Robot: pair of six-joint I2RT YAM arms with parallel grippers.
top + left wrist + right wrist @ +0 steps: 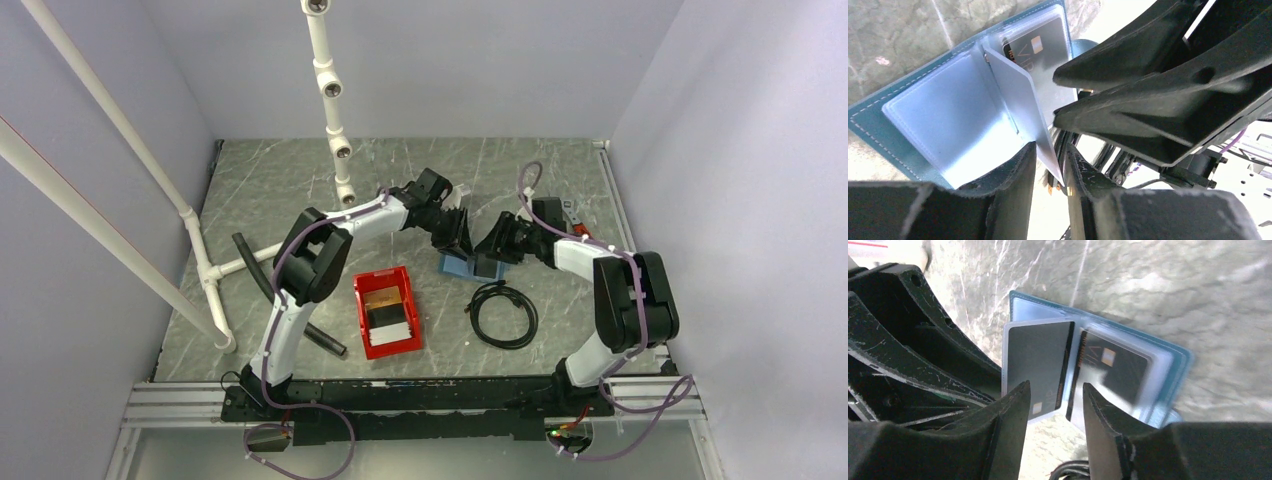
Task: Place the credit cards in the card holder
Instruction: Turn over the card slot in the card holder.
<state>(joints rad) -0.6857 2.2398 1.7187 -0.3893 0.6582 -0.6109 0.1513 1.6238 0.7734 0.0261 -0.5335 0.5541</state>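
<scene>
The blue card holder (462, 266) lies open on the table between my two grippers, its light blue inside (923, 115) facing up. My left gripper (1050, 160) is part open around the corner of a whitish credit card (1018, 100) that stands on edge at the holder's spine. From the right wrist, that card's dark back (1035, 362) stands between the fingers of my open right gripper (1055, 392), which do not touch it. A dark card with a chip (1110, 367) sits in a clear sleeve. An orange-gold card (380, 298) and whitish cards (390, 330) lie in the red bin.
The red bin (360, 315) stands left of the holder. A coiled black cable (503, 313) lies just in front of the holder. A black rod (285, 290) and white pipes (205, 265) are at the left. Grey walls enclose the table.
</scene>
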